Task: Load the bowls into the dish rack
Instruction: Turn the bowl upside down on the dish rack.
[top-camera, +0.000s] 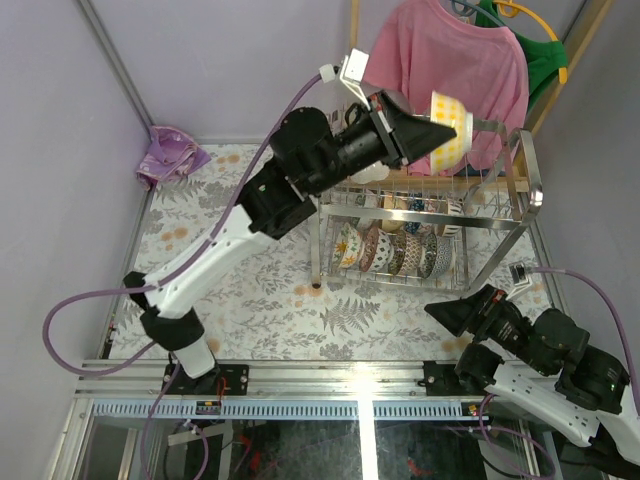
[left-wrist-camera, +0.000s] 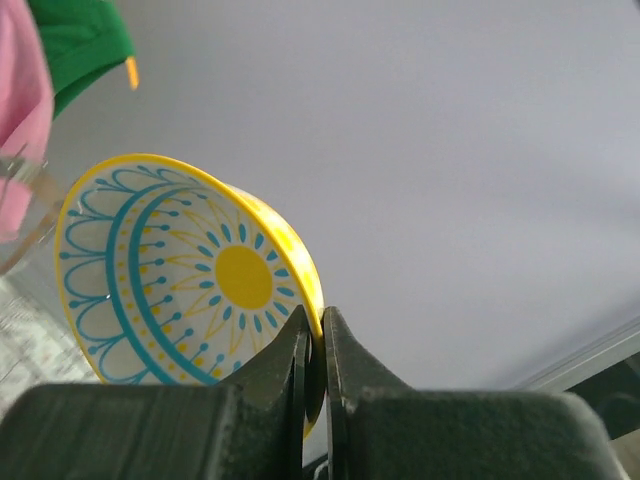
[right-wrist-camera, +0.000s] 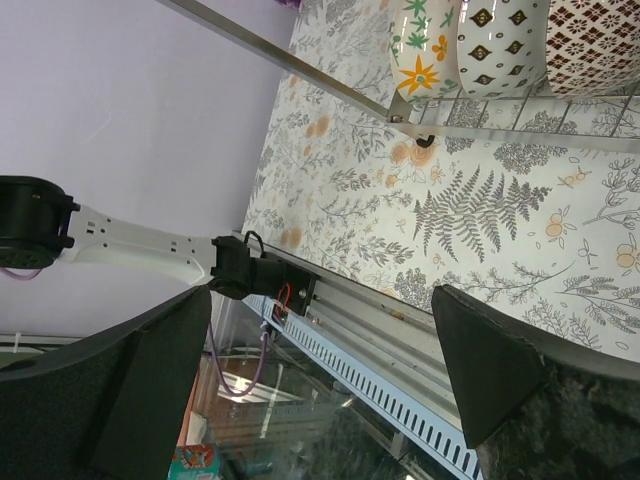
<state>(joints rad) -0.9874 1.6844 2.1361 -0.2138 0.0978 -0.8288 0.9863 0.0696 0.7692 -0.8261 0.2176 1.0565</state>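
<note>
My left gripper (top-camera: 428, 131) is raised above the dish rack (top-camera: 527, 178), shut on the rim of a yellow bowl (top-camera: 452, 131) with a blue and yellow sun pattern inside (left-wrist-camera: 190, 275). The bowl hangs on edge over the rack's top tier. Several patterned bowls (top-camera: 392, 248) stand on edge in the rack's lower tier, and some show in the right wrist view (right-wrist-camera: 497, 40). My right gripper (top-camera: 447, 327) is open and empty, well above the table near its near right edge, in front of the rack's right half.
A pink shirt (top-camera: 455, 60) and a green garment (top-camera: 535, 50) hang on a wooden stand behind the rack. A purple cloth (top-camera: 172, 152) lies at the far left corner. The floral tablecloth (top-camera: 250, 290) covers the table; a metal rail (right-wrist-camera: 400, 330) runs along the near edge.
</note>
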